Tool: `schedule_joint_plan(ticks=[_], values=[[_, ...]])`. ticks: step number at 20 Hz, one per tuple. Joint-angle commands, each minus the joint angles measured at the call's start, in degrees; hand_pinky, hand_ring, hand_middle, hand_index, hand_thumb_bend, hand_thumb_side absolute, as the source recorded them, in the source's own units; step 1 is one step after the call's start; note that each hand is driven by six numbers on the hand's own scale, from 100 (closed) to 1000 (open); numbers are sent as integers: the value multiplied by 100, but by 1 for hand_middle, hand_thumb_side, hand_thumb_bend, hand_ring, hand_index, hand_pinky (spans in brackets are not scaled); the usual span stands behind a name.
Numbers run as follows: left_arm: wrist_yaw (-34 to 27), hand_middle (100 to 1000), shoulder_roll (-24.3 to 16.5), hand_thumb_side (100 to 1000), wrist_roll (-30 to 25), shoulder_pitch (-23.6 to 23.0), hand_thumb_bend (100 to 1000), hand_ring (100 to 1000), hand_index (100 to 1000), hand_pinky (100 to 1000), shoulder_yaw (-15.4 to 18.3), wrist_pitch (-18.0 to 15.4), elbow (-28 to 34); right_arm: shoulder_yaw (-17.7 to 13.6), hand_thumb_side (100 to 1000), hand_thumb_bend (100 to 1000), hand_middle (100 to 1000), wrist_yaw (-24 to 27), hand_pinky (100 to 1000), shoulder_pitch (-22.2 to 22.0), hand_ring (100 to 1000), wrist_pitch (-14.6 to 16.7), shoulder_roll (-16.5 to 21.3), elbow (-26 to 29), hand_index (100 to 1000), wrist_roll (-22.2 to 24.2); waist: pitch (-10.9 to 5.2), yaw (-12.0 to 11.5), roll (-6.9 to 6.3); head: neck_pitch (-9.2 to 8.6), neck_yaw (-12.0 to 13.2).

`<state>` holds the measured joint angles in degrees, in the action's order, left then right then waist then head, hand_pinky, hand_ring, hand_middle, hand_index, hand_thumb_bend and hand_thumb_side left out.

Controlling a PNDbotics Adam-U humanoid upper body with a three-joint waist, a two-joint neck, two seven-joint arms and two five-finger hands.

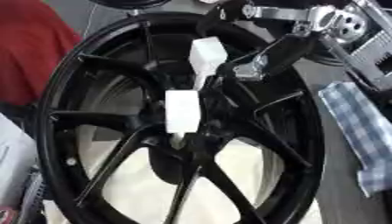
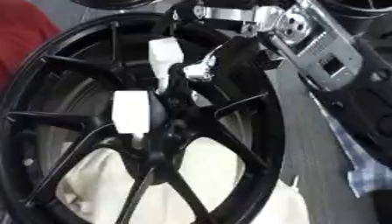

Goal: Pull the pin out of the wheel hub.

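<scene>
At the wheel point(image 1: 76, 144) middle, right robot hand point(image 1: 253, 65) pinches the white pin point(image 1: 207, 54).
Pin looks light, stiff; grip its upper block.

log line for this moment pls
phase: at hub | right hand: fingers curled at white pin in wheel hub | left hand: not seen | pin: not out

- The right hand point(image 2: 201, 65) reaches in from the upper right over the black wheel point(image 2: 253, 131).
- Black-tipped fingers point(image 2: 165, 54) curl at the hub, a white block point(image 2: 131, 111) just below.
</scene>
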<state>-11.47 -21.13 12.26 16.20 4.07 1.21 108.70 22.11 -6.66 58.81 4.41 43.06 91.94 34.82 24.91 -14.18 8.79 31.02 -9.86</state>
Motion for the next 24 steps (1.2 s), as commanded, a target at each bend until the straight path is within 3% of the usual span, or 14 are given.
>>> schedule_joint_plan(ticks=[1,8,12,16,21,24], values=[[-14,589,-98,748,9,61,100,693,790,833,7,5,108,-92,473,310,883,-59,951,101,1000,-19,91,-28,903,-68,-80,-19,-29,-152,-40],[3,588,-92,752,7,69,100,693,789,833,4,15,105,-79,471,321,829,-212,943,76,1000,-63,55,-127,901,-77,-1,-53,8,-100,-52],[13,587,-90,755,0,68,100,693,789,833,5,26,98,-68,473,301,737,-120,935,90,986,-139,28,-143,850,-55,27,-61,14,-63,-45],[17,587,-91,755,6,63,100,694,789,833,14,29,97,-73,456,250,665,53,930,105,959,-260,19,-121,779,-102,37,-60,17,-41,-29],[18,587,-88,755,16,53,100,694,788,834,25,39,89,-76,393,100,539,408,918,120,902,-470,16,-78,650,-269,31,-57,21,-37,29],[19,587,-85,756,30,50,100,695,788,834,32,55,80,-67,409,100,494,691,913,121,877,-605,11,-60,584,-377,26,-66,30,-38,21]])
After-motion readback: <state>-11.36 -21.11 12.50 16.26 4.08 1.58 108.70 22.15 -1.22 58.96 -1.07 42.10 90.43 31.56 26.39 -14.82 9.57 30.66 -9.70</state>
